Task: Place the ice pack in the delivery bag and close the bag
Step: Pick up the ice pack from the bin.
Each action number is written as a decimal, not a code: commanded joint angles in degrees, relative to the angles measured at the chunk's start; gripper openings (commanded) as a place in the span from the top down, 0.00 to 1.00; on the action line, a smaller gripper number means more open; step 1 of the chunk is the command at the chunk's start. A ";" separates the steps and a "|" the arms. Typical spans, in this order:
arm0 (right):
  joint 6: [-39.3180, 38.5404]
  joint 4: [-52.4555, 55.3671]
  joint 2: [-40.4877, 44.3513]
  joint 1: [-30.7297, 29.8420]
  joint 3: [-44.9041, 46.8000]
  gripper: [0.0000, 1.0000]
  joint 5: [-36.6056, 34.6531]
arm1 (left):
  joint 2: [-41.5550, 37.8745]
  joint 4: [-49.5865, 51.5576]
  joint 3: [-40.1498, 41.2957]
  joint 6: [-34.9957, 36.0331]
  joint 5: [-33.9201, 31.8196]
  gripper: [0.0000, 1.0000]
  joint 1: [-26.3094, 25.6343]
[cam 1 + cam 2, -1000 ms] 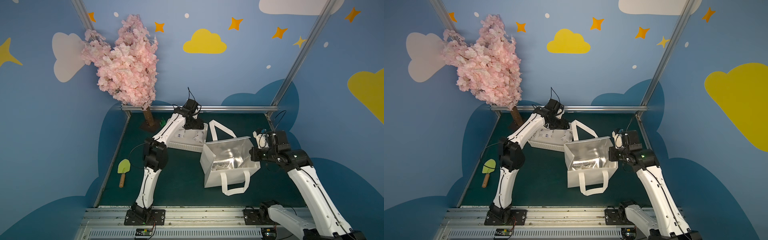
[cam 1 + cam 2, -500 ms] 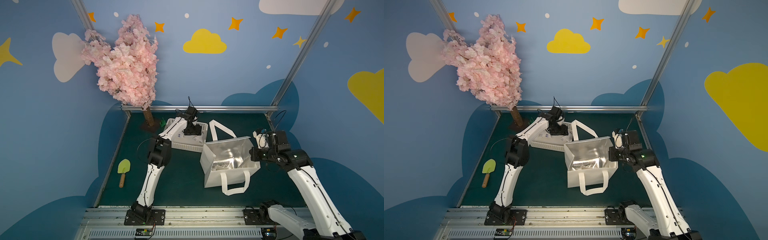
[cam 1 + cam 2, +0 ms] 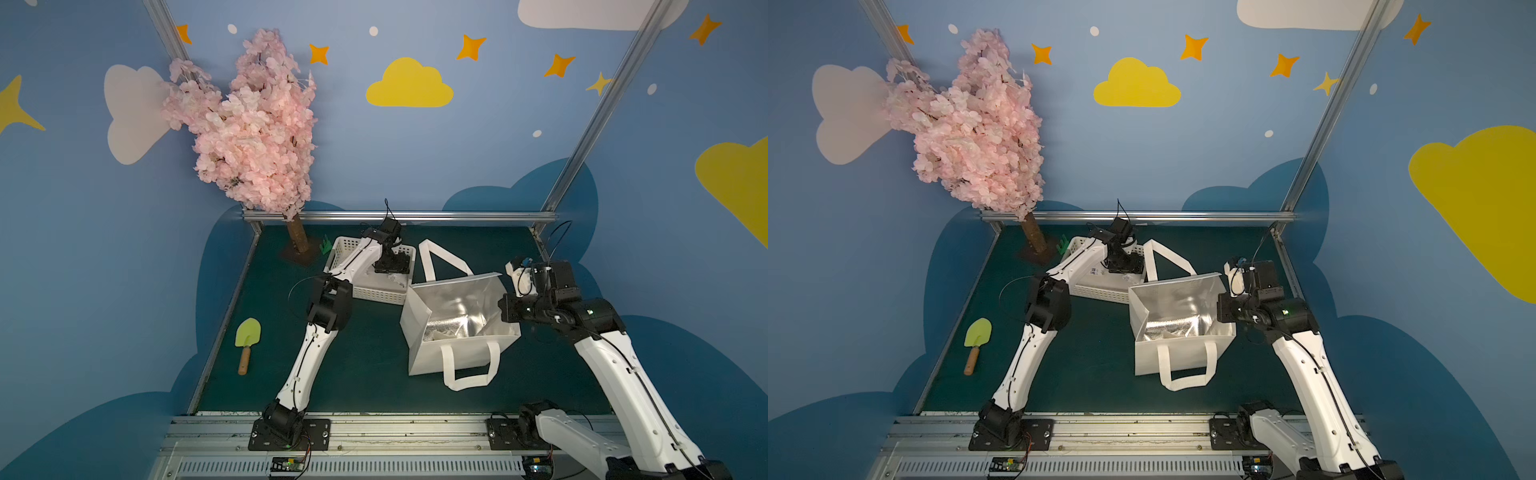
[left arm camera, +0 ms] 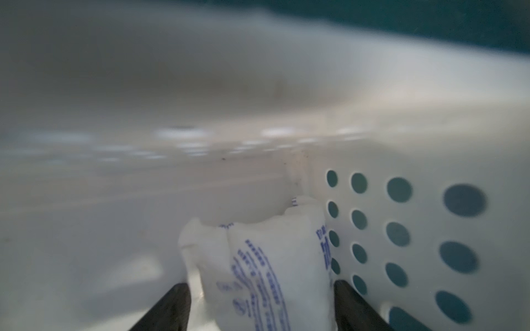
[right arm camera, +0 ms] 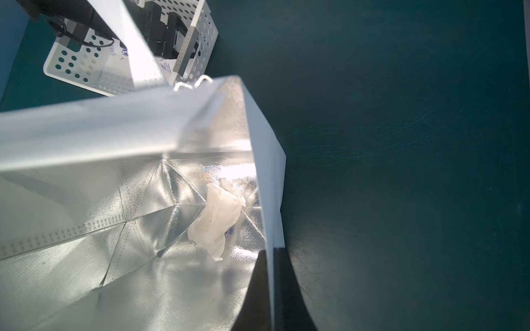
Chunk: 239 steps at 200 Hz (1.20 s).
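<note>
Your left gripper (image 4: 259, 289) stands spread wide, one jaw on each side of a white ice pack (image 4: 272, 246) with blue print. The jaws show no squeeze yet, so I judge this pack not yet grasped. It lies in a corner of the white perforated basket (image 4: 401, 160), which sits just beside the rear left corner of the delivery bag (image 3: 428, 353). Your right gripper (image 5: 272, 286) is clenched on the bag's right wall at the rim, holding the mouth open. On the foil floor inside the bag lies another ice pack (image 5: 218, 220), so one placement looks done. What is left for this one is to close on it, lift it clear of the basket, carry it over the bag's mouth and let go. By count there are two arms, one bag with two loop handles, one basket and two ice packs for certain. A patch of blue print (image 3: 1096, 272) elsewhere in the basket may be a third, though I cannot tell. Well left of the bag lies one toy trowel (image 3: 247, 340), and beyond the basket stands one blossom tree (image 3: 253, 124).
</note>
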State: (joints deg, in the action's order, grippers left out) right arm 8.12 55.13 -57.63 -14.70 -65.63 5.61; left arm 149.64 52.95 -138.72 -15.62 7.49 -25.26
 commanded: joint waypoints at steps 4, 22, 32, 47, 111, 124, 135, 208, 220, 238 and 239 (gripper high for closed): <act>0.23 0.68 0.05 0.22 -1.17 1.00 0.37 | 2.81 3.18 -0.37 1.07 -0.33 0.26 -0.41; 0.10 0.67 0.10 0.26 -1.14 1.00 0.37 | 2.87 3.51 0.00 1.08 0.90 0.51 -0.58; 0.07 0.68 0.13 0.25 -1.16 1.00 0.37 | 2.18 3.36 0.82 0.92 0.60 0.55 -0.58; 0.07 0.65 0.15 0.25 -1.10 1.00 0.28 | 0.03 2.02 2.99 1.10 0.10 0.68 -0.51; 0.32 -0.58 0.06 0.27 -0.52 1.00 1.05 | -15.80 -4.57 14.55 0.49 -0.94 0.77 1.56; 0.42 -0.90 -0.03 0.22 -0.53 1.00 1.27 | -19.64 -5.23 16.76 0.72 -1.66 0.78 1.70; 0.56 -1.24 -0.03 0.25 -0.46 1.00 1.34 | -22.96 -5.82 18.70 1.02 -2.14 0.80 1.77; 1.01 -3.17 -0.82 0.24 -0.14 1.00 3.44 | -45.88 -9.23 29.13 3.28 -0.05 0.81 0.91; 1.01 -3.23 -0.82 0.20 -0.23 1.00 3.77 | -49.00 -9.81 30.02 4.39 0.37 0.81 -0.36; 1.22 -3.19 -0.57 0.20 -0.25 1.00 4.47 | -53.14 -10.85 30.86 6.51 0.24 0.81 -3.78; 1.25 -3.19 -0.52 0.20 -0.23 1.00 4.49 | -53.40 -10.94 30.86 6.58 0.20 0.81 -3.98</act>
State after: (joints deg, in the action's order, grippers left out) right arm 8.80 53.45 -58.33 -14.70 -65.63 8.54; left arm 100.84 45.08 -108.92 -12.58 5.80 -25.32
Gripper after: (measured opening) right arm 0.042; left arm 0.490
